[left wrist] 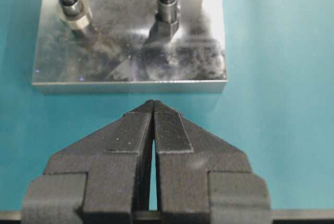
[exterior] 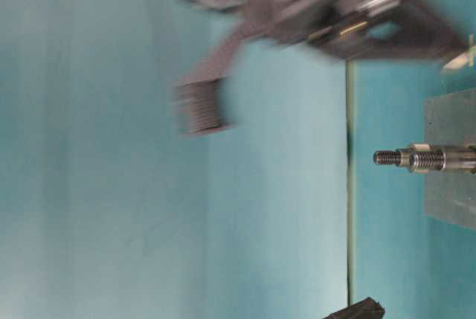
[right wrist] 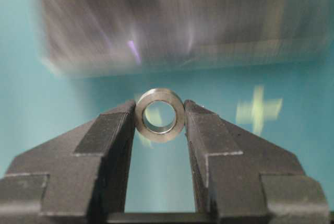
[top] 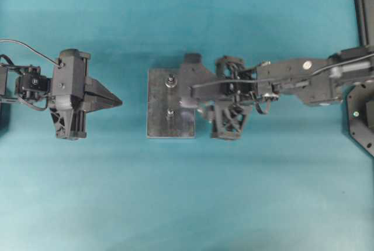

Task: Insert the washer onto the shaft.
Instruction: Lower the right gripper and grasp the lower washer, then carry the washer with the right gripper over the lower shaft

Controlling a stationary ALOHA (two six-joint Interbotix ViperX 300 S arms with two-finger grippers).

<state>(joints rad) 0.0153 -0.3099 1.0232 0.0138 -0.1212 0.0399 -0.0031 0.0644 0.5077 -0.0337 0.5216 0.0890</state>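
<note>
Teal tabletop [top: 187, 204]; metal plate [top: 158, 122] between arms, centre.

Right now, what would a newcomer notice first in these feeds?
The washer stands out, a shiny ring pinched between the right pincer tips. Next comes the metal plate at table centre with two threaded shafts standing on it. The left pincer sits shut and empty just short of the plate.

A teal table [top: 175, 204] surface; a dark, possibly metal frame [top: 363, 5] at its edge.
</note>
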